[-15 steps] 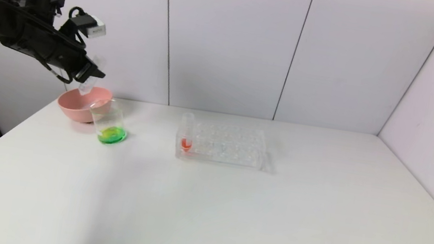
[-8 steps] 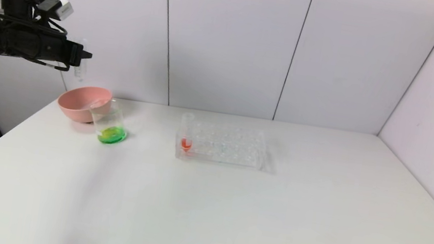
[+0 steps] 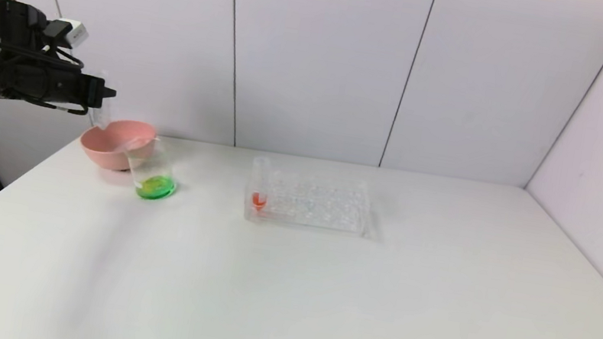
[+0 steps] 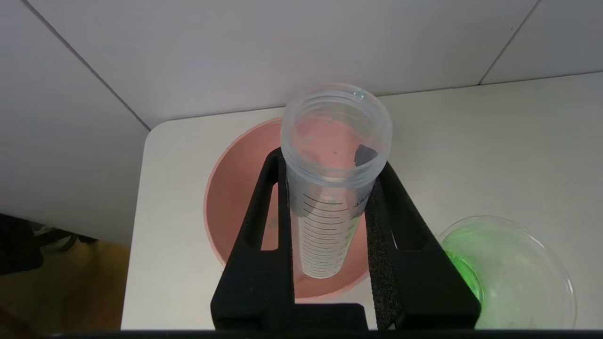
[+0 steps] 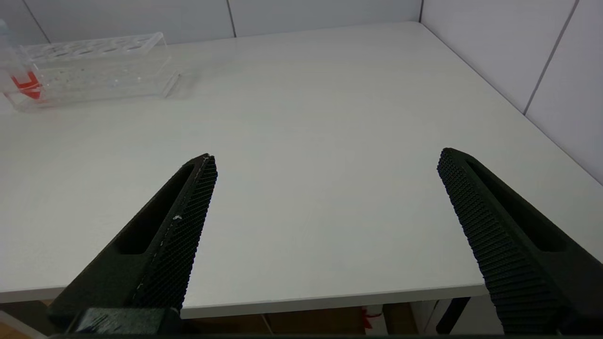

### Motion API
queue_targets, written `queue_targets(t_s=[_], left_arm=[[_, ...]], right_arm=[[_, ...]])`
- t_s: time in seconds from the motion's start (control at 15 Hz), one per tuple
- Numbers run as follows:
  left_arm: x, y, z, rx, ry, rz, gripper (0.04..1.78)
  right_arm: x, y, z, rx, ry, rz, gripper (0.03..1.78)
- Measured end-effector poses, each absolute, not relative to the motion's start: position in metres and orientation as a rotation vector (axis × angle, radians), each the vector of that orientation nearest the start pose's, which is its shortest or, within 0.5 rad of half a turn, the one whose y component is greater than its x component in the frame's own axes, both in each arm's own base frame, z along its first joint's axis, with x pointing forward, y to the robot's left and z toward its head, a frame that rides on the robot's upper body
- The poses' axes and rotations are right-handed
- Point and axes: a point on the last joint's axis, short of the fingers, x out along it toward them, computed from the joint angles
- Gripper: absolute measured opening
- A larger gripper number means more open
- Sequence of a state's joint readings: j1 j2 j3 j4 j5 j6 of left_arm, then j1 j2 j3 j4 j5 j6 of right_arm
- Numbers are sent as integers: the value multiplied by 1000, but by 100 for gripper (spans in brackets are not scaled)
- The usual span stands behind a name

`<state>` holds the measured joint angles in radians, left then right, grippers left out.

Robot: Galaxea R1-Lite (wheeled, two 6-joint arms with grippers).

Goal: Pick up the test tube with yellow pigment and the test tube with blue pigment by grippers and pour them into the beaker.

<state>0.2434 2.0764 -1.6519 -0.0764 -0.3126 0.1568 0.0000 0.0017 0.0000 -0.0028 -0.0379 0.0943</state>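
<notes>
Right gripper (image 5: 325, 162) sits nearest, low over the table's (image 3: 317, 303) front edge, fingers spread wide w/ nothing between; not seen in head view; in the right wrist view the tube rack (image 5: 94, 66) lies at upper left of frame w/ a red-liquid tube (image 5: 21, 77) in its end hole. Further in, head view left-centre: beaker (image 3: 152, 171), small clear cup, green liquid pooled at bottom, upright on table, just in front of & touching or nearly touching the pink bowl (image 3: 111, 144); rack (image 3: 309, 200) stands well apart toward frame centre, red tube (image 3: 260, 184) upright at its left end. At far left, left gripper (image 3: 100, 93) held level above the bowl, clamped on a test tube (image 4: 330, 188): clear, graduated, open mouth up, roughly upright, looks emptied; can't tell whether it was the blue or yellow one. In the left wrist view the tube's lower end hangs over the bowl's (image 4: 235, 197) interior, apart from it; beaker (image 4: 509, 273) at lower right of frame, beside the bowl; fingers (image 4: 256, 245) press both sides of the tube below its rim. White wall panels (image 3: 319, 52) behind everything.
</notes>
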Motion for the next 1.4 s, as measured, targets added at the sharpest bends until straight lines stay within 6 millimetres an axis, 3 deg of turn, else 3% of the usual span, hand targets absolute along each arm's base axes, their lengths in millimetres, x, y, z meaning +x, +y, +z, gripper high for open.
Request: queue_targets(t_s=[0.27,0.53,0.8,1.13,1.27,1.4], left_arm=[[422,97,221,60,337,-96,69],[422,97,222,66,338,-100,132],[417,95,231,72,328,-99,172],[384,83,266,82,293,-123,176],[356,71,289,90,267,-145,176],[315,56,314,98,229,-178,176]], right_arm=[[-23,-1,76,94,-3,-38,171],[-23,-1,76,94,-3,-38,171],[-23,-1,76,94,-2,-38,171],[-23,-1,76,95,-3,-38,171],[-23,-1,76,94,-2,-38,171],[-23,-1,76,94,-2,-38,171]])
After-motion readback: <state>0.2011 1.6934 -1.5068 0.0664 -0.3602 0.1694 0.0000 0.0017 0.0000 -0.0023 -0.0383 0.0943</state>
